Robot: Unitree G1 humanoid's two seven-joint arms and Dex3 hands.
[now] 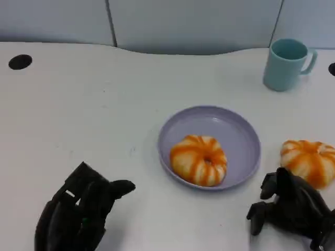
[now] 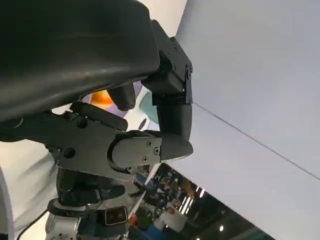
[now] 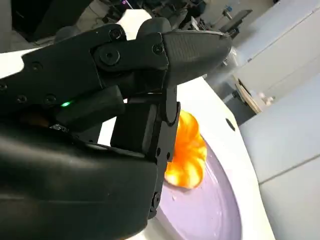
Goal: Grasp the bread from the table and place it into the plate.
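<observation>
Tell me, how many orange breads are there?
2. One bread sits in the plate. The other bread lies on the table, right of the plate, by the right hand.

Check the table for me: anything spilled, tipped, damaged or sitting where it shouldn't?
Nothing stands out. One bread lies fully inside the purple plate, and a second bread rests on the table right of the plate, beside the right robot hand. The teal mug stands upright, with no spill visible.

I can read no writing, brand, number or sign anywhere before me. The small screens far beyond my left hand are too blurred to read.
</observation>
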